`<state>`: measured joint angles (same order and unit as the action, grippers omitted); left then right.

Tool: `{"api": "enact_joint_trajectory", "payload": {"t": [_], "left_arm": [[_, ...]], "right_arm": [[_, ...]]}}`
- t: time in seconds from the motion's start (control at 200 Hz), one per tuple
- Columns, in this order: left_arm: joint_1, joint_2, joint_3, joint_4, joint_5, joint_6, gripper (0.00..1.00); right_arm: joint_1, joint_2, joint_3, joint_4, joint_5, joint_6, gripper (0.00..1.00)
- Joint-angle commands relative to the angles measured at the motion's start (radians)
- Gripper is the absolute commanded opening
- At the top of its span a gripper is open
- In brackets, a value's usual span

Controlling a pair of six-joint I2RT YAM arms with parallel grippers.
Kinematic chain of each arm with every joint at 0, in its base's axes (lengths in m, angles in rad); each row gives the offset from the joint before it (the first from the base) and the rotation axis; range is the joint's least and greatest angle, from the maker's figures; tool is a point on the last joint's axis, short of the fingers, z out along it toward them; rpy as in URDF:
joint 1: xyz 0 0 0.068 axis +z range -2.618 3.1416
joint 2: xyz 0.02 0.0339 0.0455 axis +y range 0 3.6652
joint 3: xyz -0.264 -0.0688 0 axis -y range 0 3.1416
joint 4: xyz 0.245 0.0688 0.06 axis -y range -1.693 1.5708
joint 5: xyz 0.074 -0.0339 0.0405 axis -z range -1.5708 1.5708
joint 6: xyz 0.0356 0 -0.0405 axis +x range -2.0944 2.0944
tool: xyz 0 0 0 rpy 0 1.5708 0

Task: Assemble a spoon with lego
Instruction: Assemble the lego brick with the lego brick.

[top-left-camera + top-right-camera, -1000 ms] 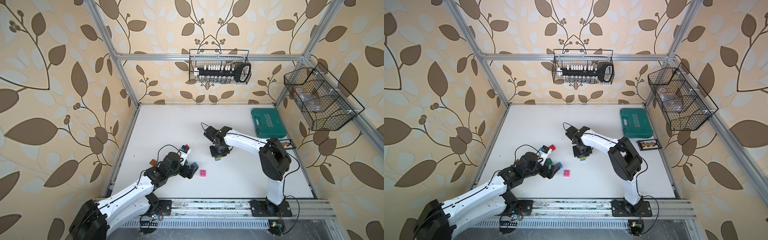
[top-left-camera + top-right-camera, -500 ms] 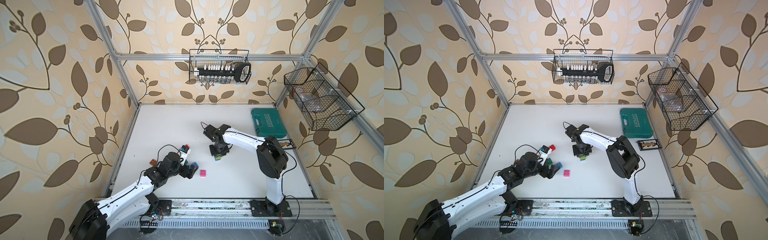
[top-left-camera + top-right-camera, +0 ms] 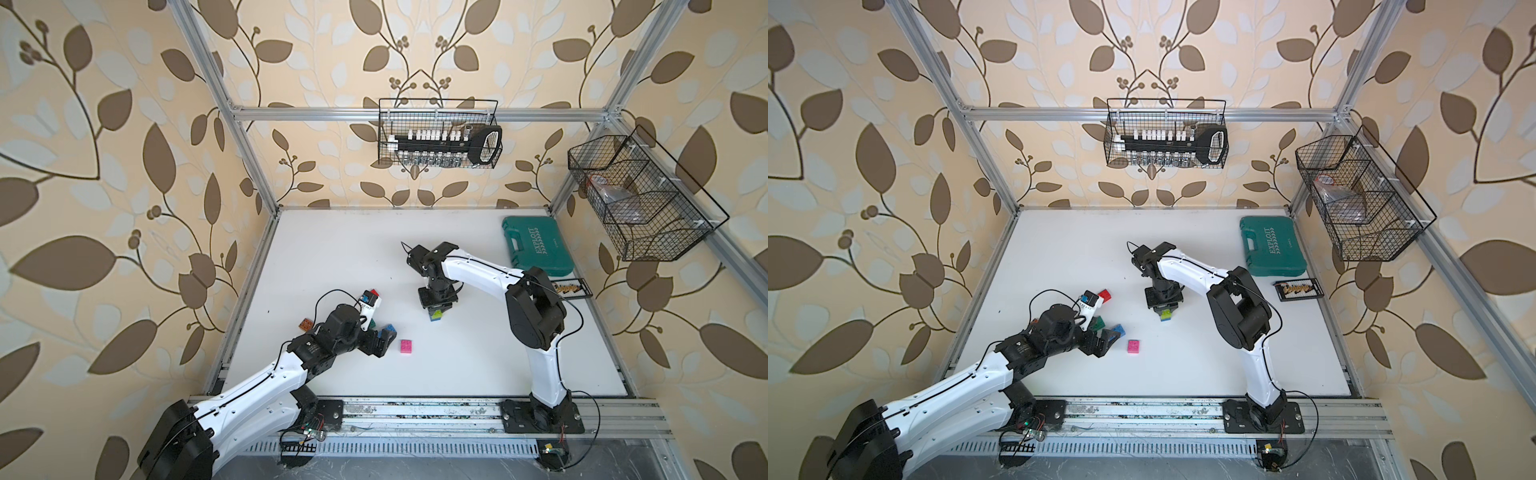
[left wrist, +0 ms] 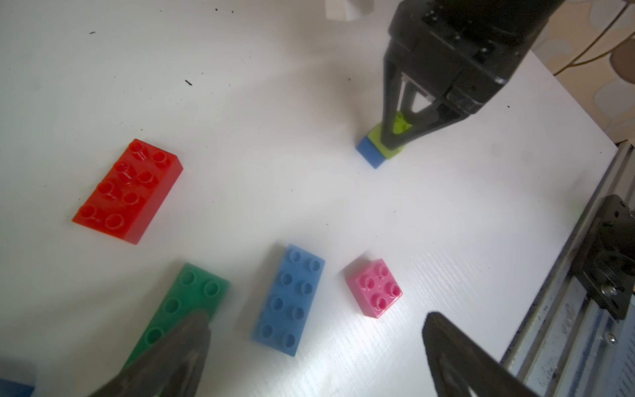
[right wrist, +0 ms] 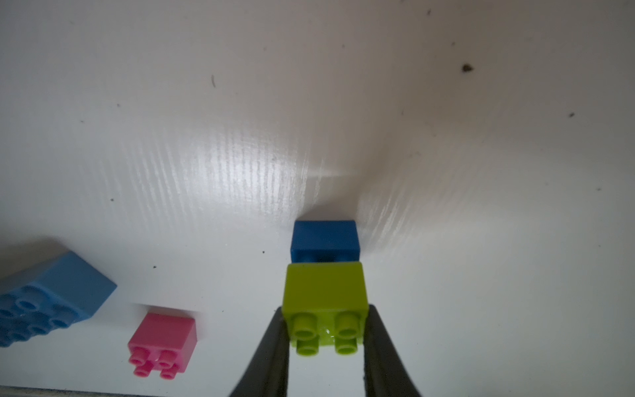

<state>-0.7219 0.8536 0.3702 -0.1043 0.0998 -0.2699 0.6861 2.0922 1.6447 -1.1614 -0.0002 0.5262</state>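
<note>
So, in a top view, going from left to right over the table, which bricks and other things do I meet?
Orange brick → light-blue brick → pink brick → lime brick → teal tool case. The red brick and green brick overlap sideways, so they are left out.

Teal tool case (image 3: 537,246) near wire basket (image 3: 665,239)

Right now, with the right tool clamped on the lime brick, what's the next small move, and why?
Probably press the lime brick straight down onto the dark blue brick before opening. The right tool is shut on the lime brick, which sits partly over the blue one, and I cannot tell whether it is fully seated. The left tool is open, holding nothing.
</note>
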Motion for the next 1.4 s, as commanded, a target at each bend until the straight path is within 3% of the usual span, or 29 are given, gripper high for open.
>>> {"api": "enact_joint_trajectory", "payload": {"t": [0.0,0.85,1.14,1.394], "left_arm": [[-0.011,-0.01,0.004,0.017,-0.02,-0.011,0.99],[-0.01,-0.003,0.006,0.015,-0.026,-0.012,0.99],[-0.011,0.0,0.007,0.015,-0.028,-0.012,0.99],[-0.011,-0.004,0.006,0.014,-0.03,-0.015,0.99]], "right_arm": [[-0.002,0.124,-0.03,0.001,0.027,-0.043,0.16],[-0.002,0.153,0.147,-0.124,0.043,-0.086,0.17],[0.0,0.14,0.166,-0.118,0.057,-0.084,0.29],[0.007,0.119,0.174,-0.117,0.064,-0.08,0.34]]}}
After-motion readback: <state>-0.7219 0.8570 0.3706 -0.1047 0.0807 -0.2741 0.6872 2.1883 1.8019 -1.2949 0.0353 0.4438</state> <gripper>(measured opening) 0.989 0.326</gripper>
